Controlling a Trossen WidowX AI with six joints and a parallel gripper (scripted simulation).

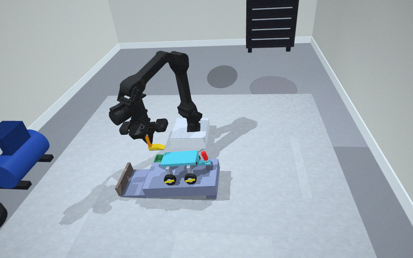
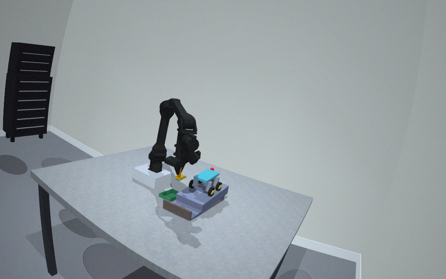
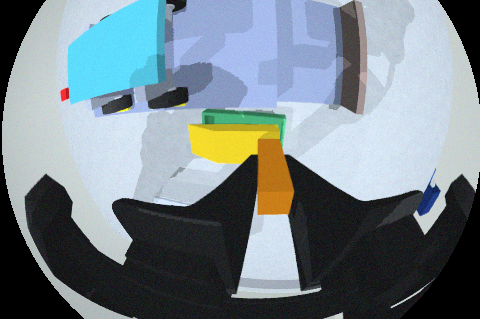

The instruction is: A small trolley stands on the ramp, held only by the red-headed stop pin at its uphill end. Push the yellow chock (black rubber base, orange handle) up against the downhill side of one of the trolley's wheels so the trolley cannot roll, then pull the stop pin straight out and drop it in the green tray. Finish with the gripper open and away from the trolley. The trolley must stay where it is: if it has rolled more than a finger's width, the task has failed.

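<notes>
My gripper [image 1: 147, 138] [image 2: 180, 170] [image 3: 270, 161] is shut on the orange handle of the yellow chock [image 1: 156, 147] [image 2: 180, 177] [image 3: 222, 143]. The chock hangs in the air on the robot's side of the ramp; its black base cannot be made out. The turquoise trolley [image 1: 179, 158] [image 2: 206, 176] [image 3: 115, 49] stands on the blue-grey ramp [image 1: 182, 191] [image 2: 189, 198] [image 3: 225, 24]. The red-headed stop pin [image 1: 204, 156] [image 2: 212, 169] [image 3: 64, 94] stands upright at its uphill end. The green tray [image 1: 157, 156] [image 2: 163, 197] [image 3: 245, 117] lies beside the ramp, partly hidden by the chock in the wrist view.
A brown end board [image 1: 123, 179] [image 2: 177, 209] [image 3: 359, 59] stands across the ramp's downhill end. The arm rises from a white base block [image 1: 187, 142] [image 2: 144, 180] behind the ramp. A blue compressor [image 1: 15, 157] and a dark cabinet [image 1: 270, 24] [image 2: 30, 90] stand off the table.
</notes>
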